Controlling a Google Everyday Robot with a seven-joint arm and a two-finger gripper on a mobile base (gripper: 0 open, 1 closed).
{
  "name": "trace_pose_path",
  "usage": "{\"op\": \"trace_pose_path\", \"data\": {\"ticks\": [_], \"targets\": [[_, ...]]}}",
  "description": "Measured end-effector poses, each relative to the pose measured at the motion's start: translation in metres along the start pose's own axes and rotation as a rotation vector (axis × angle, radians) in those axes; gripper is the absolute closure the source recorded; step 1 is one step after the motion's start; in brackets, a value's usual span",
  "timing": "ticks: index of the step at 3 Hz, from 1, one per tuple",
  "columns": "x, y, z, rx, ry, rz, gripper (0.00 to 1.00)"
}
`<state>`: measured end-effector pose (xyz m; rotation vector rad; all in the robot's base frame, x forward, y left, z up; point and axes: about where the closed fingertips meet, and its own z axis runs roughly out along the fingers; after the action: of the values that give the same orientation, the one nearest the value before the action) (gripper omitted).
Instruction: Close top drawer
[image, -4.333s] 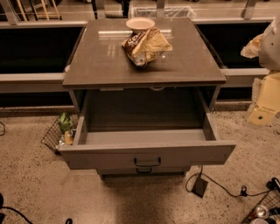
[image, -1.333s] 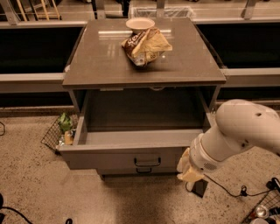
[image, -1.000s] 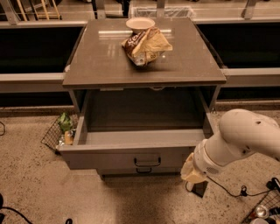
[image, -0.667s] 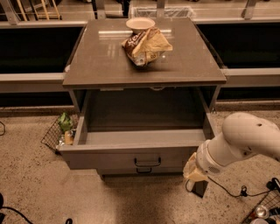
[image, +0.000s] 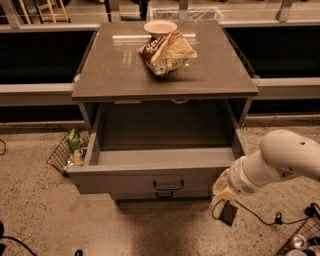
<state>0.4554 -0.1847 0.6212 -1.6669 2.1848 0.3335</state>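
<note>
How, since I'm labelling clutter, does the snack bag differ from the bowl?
The snack bag is crumpled, brown and tan; the bowl is round and pale. The snack bag lies nearer the front, the bowl behind it. Both sit on the cabinet top. The gripper is beside the open top drawer's right front corner.

text: none legible | snack bag (image: 167, 52) print: unreadable | tool (image: 225, 188): beside top drawer (image: 125, 182) front, right

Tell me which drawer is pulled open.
The top drawer, wide and deep, pulled out; the lower drawer beneath it is shut. The end effector is by the open drawer's front right corner.
</note>
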Motion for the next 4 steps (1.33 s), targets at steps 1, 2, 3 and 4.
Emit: {"op": "trace_pose_path", "data": {"ticks": [1, 2, 3, 4], "targets": [[0.0, -0.001, 0.0003, 0.003, -0.002, 0.0, 0.82], [0.0, -0.001, 0.0003, 0.003, -0.002, 0.0, 0.59], [0.0, -0.001, 0.0003, 0.003, -0.002, 0.0, 0.28], [0.0, -0.001, 0.0003, 0.003, -0.002, 0.0, 0.0]]}}
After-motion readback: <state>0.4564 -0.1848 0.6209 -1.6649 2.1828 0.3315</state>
